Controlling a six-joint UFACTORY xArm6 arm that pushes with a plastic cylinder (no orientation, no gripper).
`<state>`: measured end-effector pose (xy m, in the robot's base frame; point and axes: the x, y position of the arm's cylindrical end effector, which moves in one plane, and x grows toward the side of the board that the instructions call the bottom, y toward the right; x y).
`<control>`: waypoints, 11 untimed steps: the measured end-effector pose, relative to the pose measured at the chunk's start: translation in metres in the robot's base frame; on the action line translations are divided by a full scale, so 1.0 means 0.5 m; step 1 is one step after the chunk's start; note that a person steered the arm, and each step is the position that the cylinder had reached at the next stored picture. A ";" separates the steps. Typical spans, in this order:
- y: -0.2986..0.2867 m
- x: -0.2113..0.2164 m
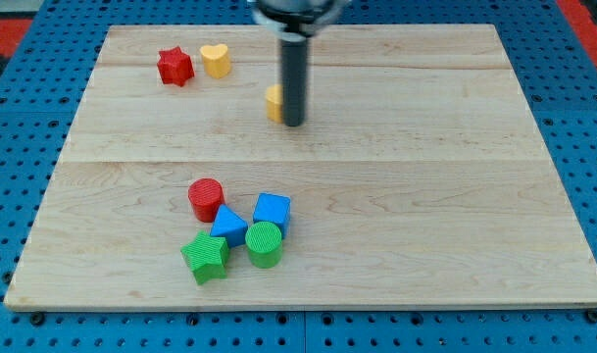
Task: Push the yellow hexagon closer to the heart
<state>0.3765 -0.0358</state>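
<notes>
The yellow hexagon [274, 102] lies on the wooden board's upper middle, partly hidden behind my rod. My tip [293, 124] stands right against the hexagon's right side. The yellow heart [216, 60] lies up and to the left of the hexagon, near the board's top edge, well apart from it.
A red star [175, 67] sits just left of the heart. A cluster lies lower centre-left: a red cylinder [206, 198], a blue triangle [228, 226], a blue cube [272, 211], a green cylinder [264, 243] and a green star [206, 257]. The board [455, 196] rests on blue pegboard.
</notes>
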 end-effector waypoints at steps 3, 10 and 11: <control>-0.094 0.000; -0.090 -0.053; -0.115 -0.022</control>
